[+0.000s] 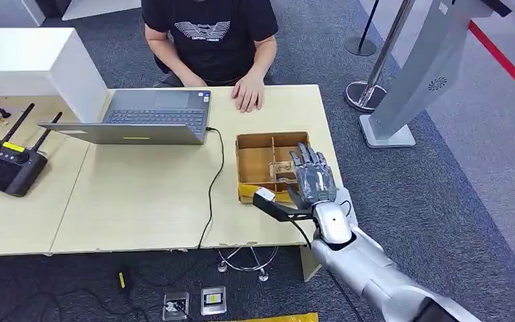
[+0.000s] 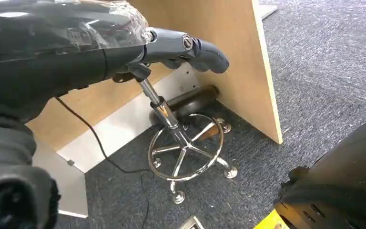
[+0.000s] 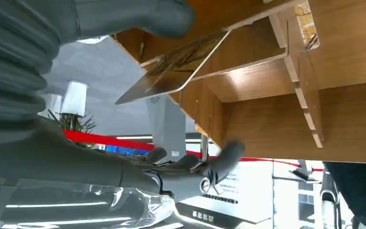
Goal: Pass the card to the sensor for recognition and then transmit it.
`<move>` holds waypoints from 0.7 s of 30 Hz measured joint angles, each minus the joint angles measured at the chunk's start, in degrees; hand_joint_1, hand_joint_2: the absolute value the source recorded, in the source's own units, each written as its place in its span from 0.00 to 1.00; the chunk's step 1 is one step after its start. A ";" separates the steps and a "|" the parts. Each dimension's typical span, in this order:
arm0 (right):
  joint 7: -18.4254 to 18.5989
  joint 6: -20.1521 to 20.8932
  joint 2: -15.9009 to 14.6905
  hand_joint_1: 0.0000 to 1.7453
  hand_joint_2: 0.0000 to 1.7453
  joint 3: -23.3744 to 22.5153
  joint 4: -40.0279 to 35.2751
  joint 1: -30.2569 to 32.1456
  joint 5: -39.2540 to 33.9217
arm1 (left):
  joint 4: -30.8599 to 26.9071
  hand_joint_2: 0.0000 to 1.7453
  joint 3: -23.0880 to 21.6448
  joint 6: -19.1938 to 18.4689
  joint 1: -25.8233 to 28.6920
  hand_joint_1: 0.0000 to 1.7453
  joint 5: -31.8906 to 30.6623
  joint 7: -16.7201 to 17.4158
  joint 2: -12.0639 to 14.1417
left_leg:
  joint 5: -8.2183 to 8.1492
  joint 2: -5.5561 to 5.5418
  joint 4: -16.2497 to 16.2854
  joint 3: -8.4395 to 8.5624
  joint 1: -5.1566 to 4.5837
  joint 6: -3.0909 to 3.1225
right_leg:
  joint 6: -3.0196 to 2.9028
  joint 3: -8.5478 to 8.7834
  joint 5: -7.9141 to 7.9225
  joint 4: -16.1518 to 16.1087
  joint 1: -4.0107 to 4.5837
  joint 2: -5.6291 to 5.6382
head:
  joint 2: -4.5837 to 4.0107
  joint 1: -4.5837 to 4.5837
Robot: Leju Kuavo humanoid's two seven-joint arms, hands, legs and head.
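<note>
My right hand hovers over the near edge of a wooden compartment box on the table, its fingers pointing away from me. In the right wrist view a thin flat card sticks out from under the thumb, still resting in the box and not yet held; the other fingers are spread apart from it. My left hand hangs beside the table's side panel with its fingers stretched out and nothing in it. I cannot pick out a sensor.
A person sits at the far side with a hand resting on the table. An open laptop, its black cable, a black antenna controller and a white box lie to the left. A chrome stool base stands under the table.
</note>
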 joint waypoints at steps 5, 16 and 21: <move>-0.24 0.11 -0.11 1.00 1.00 -0.42 0.02 0.03 -0.02 | -0.02 0.00 0.00 0.00 -0.04 0.00 -0.66 -0.02 0.00 | 0.00 0.00 0.00 0.00 0.00 0.00 | 0.00 0.00 0.00 0.00 0.00 0.00 | 0.00 -0.02; -0.96 1.14 -0.02 1.00 1.00 -0.83 0.06 0.05 0.53 | -0.02 0.00 0.00 0.00 -0.14 0.00 -1.75 -0.15 -0.02 | 0.00 0.00 0.00 0.00 0.00 0.00 | 0.00 0.00 0.00 0.01 0.00 0.00 | 0.00 0.00; -1.20 0.90 0.00 1.00 1.00 -0.81 0.20 0.05 -0.02 | -0.02 0.00 0.00 0.00 -0.15 0.00 -1.90 -0.17 -0.02 | 0.00 0.00 0.00 0.00 0.00 0.00 | 0.00 0.00 0.00 0.01 0.00 0.00 | 0.00 0.00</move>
